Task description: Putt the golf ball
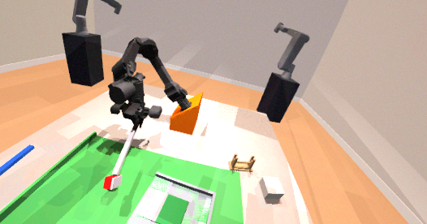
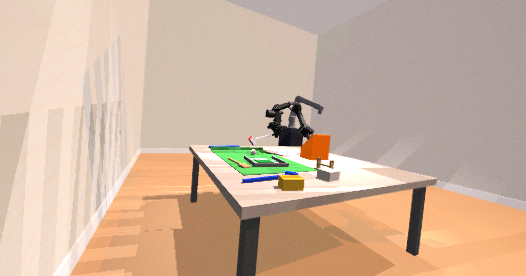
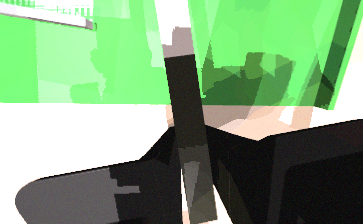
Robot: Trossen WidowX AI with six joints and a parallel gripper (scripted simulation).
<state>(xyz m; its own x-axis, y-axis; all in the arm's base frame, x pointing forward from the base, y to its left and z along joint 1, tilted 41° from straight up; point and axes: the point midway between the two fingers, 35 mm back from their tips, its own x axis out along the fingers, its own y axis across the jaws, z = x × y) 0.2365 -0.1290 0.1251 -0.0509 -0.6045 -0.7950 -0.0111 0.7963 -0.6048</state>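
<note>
My gripper (image 1: 139,122) (image 2: 274,131) (image 3: 184,130) is shut on the dark grip of the red putter (image 1: 123,152) (image 2: 252,140) (image 3: 185,95). The putter's white shaft slants down and out over the green mat (image 1: 77,178) (image 2: 235,156) (image 3: 127,82), and its red and white head is held in the air above the mat. The white golf ball (image 2: 253,152) lies on the mat below the head in the exterior view; in the top view I cannot see it. The raised green (image 1: 173,209) (image 2: 264,161) is a darker green square inside a pale bordered platform. The putter head is out of the wrist view.
An orange wedge-shaped block (image 1: 183,122) (image 2: 316,148) stands beside the arm. A small wooden stand (image 1: 242,165) and a pale block (image 1: 271,190) (image 2: 328,175) are right of the mat. A yellow block (image 2: 291,183) and a blue bar (image 2: 260,179) lie near the table edge.
</note>
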